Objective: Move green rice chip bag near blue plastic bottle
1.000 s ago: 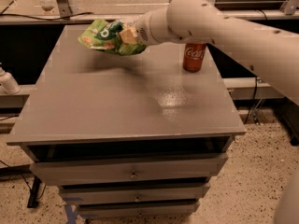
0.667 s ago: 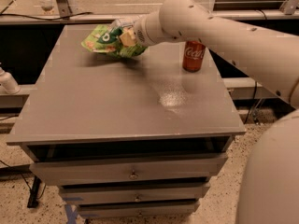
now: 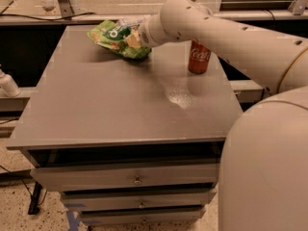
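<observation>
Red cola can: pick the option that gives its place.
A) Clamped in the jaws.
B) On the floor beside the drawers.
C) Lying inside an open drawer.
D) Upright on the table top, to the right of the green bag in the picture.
D: the red cola can stands upright on the table, apart from the green rice chip bag, which the gripper is letting go of at the far part of the table.

Grey table (image 3: pixel 96 109) w/ drawers below. Red can (image 3: pixel 198 57) stands upright on top, rear right. Pale shiny patch (image 3: pixel 180 94) just in front of can, unclear what. At rear, gripper (image 3: pixel 134 36) lets go of green bag (image 3: pixel 113 35) on top.
</observation>
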You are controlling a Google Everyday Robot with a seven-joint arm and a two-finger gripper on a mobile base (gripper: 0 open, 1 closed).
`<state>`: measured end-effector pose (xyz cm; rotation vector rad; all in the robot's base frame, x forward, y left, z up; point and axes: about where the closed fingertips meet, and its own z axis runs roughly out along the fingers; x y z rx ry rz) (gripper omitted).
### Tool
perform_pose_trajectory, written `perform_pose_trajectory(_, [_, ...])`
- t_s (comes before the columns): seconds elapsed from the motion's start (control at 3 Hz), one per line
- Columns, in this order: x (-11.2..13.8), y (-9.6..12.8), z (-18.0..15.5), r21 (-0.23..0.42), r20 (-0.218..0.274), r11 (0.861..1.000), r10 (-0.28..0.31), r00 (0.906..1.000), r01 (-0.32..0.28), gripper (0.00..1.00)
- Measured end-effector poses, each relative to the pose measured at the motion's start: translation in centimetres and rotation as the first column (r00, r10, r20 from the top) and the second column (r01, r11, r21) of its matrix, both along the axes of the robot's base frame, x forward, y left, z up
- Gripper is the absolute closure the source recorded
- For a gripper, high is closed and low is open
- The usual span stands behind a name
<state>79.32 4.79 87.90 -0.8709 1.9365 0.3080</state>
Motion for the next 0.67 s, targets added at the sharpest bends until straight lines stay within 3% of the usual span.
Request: perform_pose_trajectory(0.67, [0.33, -1.01, -0.53, -0.015, -0.005, 1.0, -0.022, 0.9997, 0.022, 0.36])
